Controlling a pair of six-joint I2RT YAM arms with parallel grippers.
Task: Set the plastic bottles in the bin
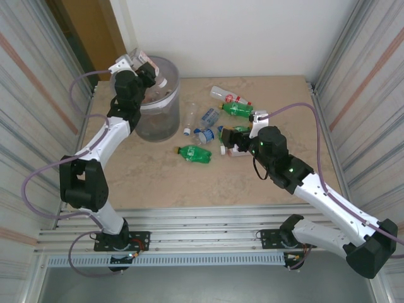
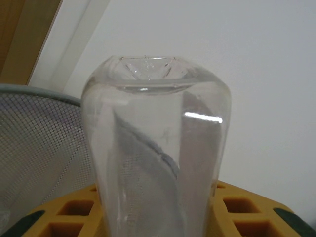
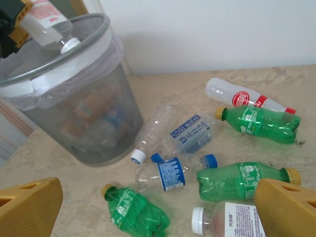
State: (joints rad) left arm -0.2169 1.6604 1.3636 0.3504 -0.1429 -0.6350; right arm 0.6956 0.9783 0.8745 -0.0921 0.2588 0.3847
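My left jaws are closed on a clear bottle [image 2: 155, 148], its body clamped between my yellow fingers [image 2: 242, 210]. I hold it above the bin [image 1: 154, 123], tilted, with its white cap tipped down over the bin's mouth, just inside the lined rim. Through the bin's grey wall I see blurred shapes, too dim to name.

My right jaws stand wide open with nothing in them, over the bench [image 1: 189, 183] to the right of the bin and well apart from it. Just below them lies a white-capped bottle [image 3: 229, 219] with a white label.

The other bottles lie on the bench right of the bin. A crushed green bottle [image 3: 136, 212] is near the bin's foot. Two blue-labelled bottles [image 3: 170, 174] lie beside it, one touching an unlabelled clear one. Farther from the bin lie a second green bottle [image 3: 237, 178], a third green bottle [image 3: 259, 123] with an orange cap, and, touching that one, a red-labelled bottle [image 3: 242, 98].
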